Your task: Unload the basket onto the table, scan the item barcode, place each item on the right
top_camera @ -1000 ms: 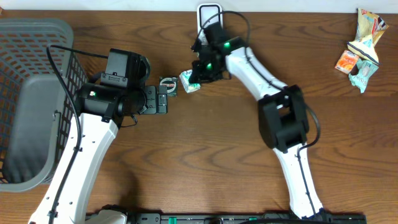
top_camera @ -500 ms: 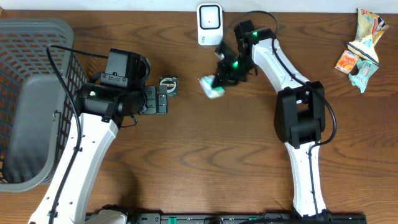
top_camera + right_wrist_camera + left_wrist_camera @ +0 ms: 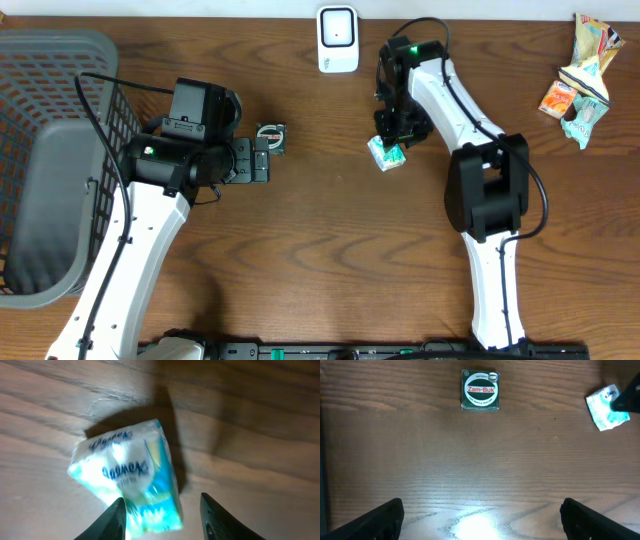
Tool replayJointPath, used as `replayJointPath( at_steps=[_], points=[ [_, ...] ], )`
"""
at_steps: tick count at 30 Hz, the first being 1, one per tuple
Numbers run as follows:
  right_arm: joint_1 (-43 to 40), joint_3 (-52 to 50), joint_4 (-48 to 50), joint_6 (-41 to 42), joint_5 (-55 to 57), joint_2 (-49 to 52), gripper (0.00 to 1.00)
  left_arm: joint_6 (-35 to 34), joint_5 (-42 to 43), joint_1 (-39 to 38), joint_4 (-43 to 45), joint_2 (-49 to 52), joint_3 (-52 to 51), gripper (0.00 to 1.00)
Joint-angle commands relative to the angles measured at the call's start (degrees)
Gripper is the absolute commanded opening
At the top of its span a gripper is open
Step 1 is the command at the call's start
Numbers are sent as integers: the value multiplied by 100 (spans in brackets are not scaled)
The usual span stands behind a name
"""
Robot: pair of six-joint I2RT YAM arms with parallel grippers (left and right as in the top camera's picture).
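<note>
Tissue packet (image 3: 388,153), white and teal, flat on the worktop (image 3: 300,260) right of centre, below and to the right of the white scanner (image 3: 338,40). Right hand (image 3: 391,141) directly over it, released, fingers parted: in the wrist view one finger (image 3: 114,520) overlapping the packet's lower edge, the other finger (image 3: 216,521) clear of it, bare wood between. Left hand (image 3: 262,160) well off to the left, spread wide and empty, just beside a small green ointment box (image 3: 271,135).
</note>
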Motion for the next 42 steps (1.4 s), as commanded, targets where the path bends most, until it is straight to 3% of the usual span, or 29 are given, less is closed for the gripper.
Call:
replayJointPath(
  at_steps=[1,4,7,12,19,22,27,34,38,40,42],
  points=[
    [33,153,-50,179,-208,-748,42,35,-31,7,0,-37,63,98],
    [151,153,-240,170,-879,-990,39,35,-33,7,0,-37,63,98],
    [345,146,-428,44,-957,-1008,25,35,-31,7,0,-37,63,97],
    [710,-31,-343,-79,-581,-802,21,35,-31,7,0,-39,63,98],
    [1093,-459,-225,935,999,-514,24,35,-31,7,0,-37,63,98],
    [1086,-870,85,1019,1167,-511,29,35,-31,7,0,-37,63,98],
    [811,-1606,723,1113,1480,-511,25,35,-31,7,0,-37,63,98],
    [192,-1294,885,1423,2791,-527,28,35,-31,7,0,-39,63,98],
    [-149,-483,807,1423,2168,-527,29,35,-31,7,0,-37,63,98],
    [-247,-125,717,1421,1362,-527,40,35,-31,7,0,-39,63,98],
    [-297,63,682,1421,566,-527,41,35,-31,7,0,-37,63,98]
  ],
)
